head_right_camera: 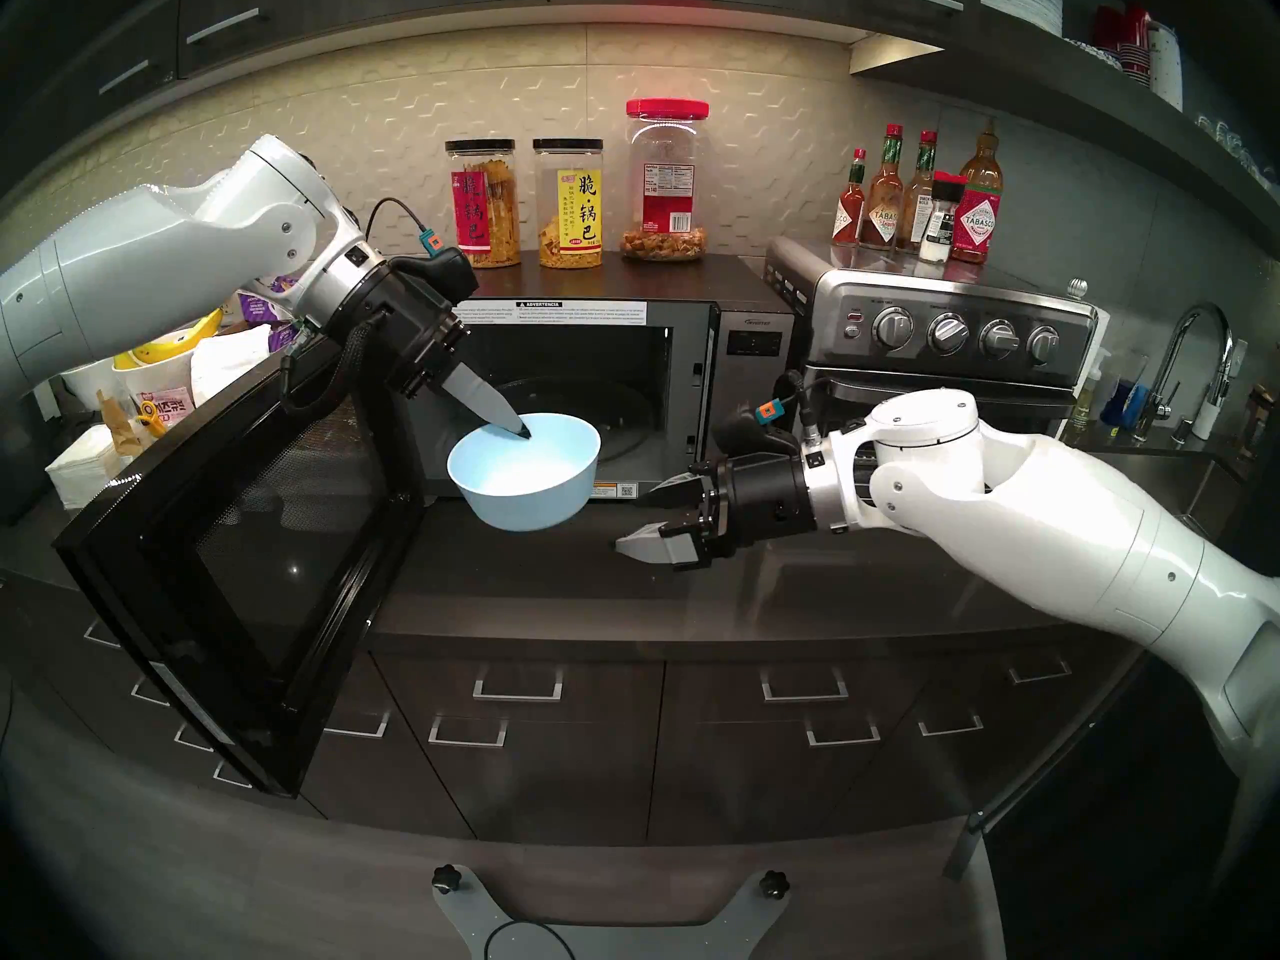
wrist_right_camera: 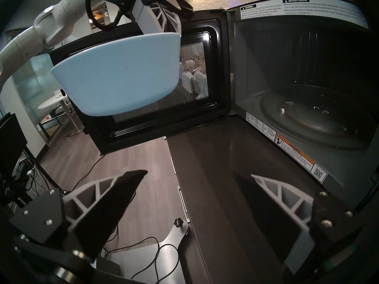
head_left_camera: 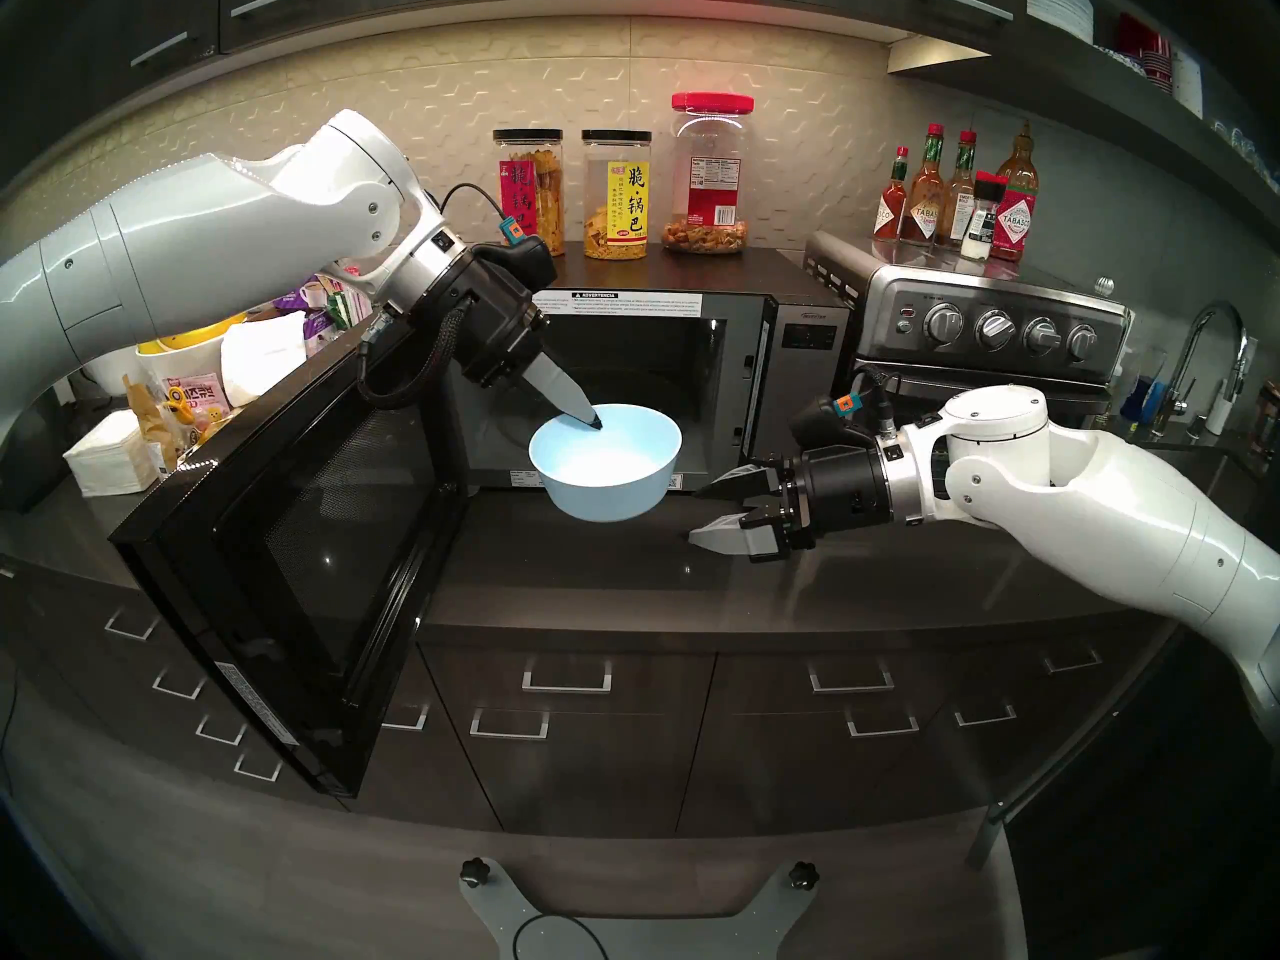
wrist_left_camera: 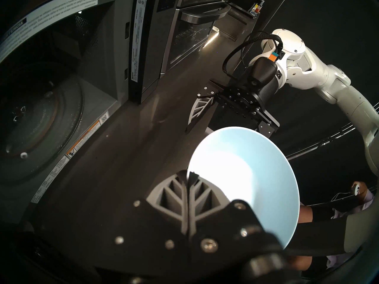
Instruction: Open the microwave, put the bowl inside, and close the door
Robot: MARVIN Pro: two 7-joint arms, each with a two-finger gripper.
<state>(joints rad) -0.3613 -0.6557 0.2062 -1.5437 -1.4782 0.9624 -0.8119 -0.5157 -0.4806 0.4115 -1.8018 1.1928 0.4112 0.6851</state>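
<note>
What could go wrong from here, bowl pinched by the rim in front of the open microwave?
1. The left tool pinches only the rim of the tilted bowl; it could pivot or slip.
2. The bowl hangs ahead of the microwave opening and could clip the sill going in.
3. The door stands close beside the left arm; contact could swing it.

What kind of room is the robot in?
Most likely a kitchen, maybe an office one. A microwave and a toaster oven sit on a dark counter, there's a sink tap, and hot sauce bottles stand on top of the toaster oven.
</note>
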